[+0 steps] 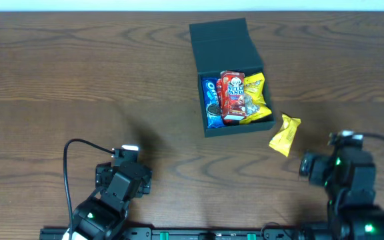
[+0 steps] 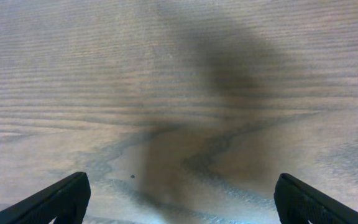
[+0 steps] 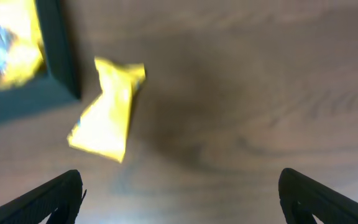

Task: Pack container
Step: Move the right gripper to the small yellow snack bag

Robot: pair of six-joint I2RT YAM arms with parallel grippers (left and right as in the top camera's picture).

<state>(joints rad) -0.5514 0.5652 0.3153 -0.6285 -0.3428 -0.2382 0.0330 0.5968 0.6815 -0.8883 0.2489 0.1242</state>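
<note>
– Black fingers of the left gripper poke in at the bottom corners. They are spread wide and hold nothing. How is the other one?
– The right gripper gapes just as wide and is empty too, near a crinkly yellow packet.
– Where is the container?
– It sits on the brown wooden table, toward the far side, a bit right of the middle. It is a dark green square box of dull card, with its flat lid open at the back. A shiny blue packet, a red packet and a yellow bag are packed inside. The crinkly yellow packet lies just beside its right front corner.
</note>
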